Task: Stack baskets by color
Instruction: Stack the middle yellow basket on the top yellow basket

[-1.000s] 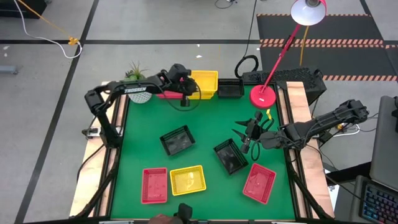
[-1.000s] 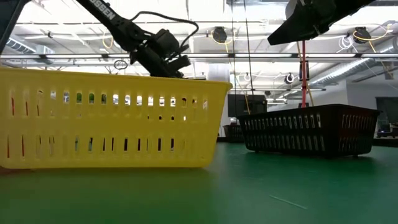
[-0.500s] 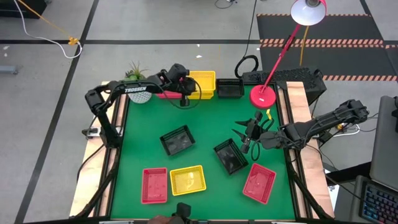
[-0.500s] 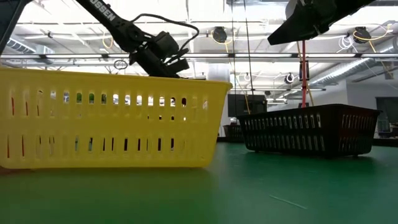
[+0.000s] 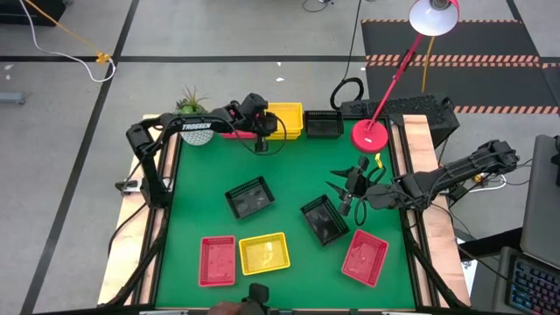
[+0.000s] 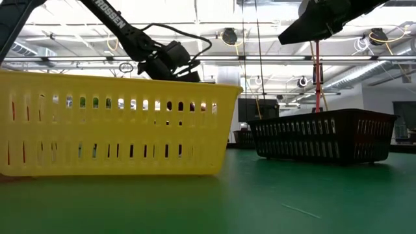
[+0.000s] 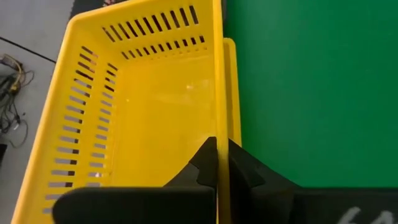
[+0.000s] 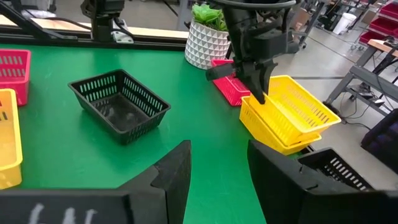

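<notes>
Along the bottom of the high view, a red basket [image 5: 218, 260], a yellow basket [image 5: 264, 253] and another red basket [image 5: 365, 257] lie single on the green table [image 5: 297, 166], two black baskets [image 5: 249, 198] mid-frame, unsorted. The right gripper [image 5: 343, 194] hovers, fingers apart. At the top, the left gripper [image 5: 260, 133] pinches a yellow basket's rim [image 7: 219, 93], nested in another (stacking barely begun, I judge). Beyond: lamp [image 5: 371, 134], grey floor.

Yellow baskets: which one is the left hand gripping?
The upper yellow basket of the stack at the table's far edge; the left hand is shut on its wall. The lone yellow basket near the front sits untouched.
</notes>
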Controlling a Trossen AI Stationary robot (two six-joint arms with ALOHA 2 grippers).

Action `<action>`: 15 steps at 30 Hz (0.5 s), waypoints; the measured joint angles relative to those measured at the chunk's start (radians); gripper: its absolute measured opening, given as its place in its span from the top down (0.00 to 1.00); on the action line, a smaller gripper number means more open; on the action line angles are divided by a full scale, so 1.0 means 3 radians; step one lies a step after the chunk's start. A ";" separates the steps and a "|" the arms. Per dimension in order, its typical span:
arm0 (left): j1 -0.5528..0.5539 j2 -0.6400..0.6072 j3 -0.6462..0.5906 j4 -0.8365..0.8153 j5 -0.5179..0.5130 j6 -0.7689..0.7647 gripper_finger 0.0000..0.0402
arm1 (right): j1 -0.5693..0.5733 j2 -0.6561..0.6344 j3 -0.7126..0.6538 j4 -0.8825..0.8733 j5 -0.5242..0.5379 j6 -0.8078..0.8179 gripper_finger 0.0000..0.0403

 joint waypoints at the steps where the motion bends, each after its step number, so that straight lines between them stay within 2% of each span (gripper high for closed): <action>1: 0.0004 0.0000 0.0000 -0.0013 0.0002 0.0002 0.98 | 0.0000 0.0000 0.0000 0.0000 0.0000 -0.0005 0.63; 3: 0.0010 0.0000 0.0000 -0.0036 0.0002 0.0003 0.97 | 0.0000 0.0000 0.0000 0.0001 0.0000 -0.0010 0.63; 10: 0.0010 0.0000 0.0000 -0.0039 -0.0023 -0.0046 0.81 | 0.0000 0.0000 0.0000 0.0001 0.0000 -0.0010 0.63; 15: 0.0008 0.0000 0.0000 -0.0020 -0.0026 -0.0072 0.76 | 0.0000 0.0000 0.0000 0.0001 0.0000 -0.0010 0.63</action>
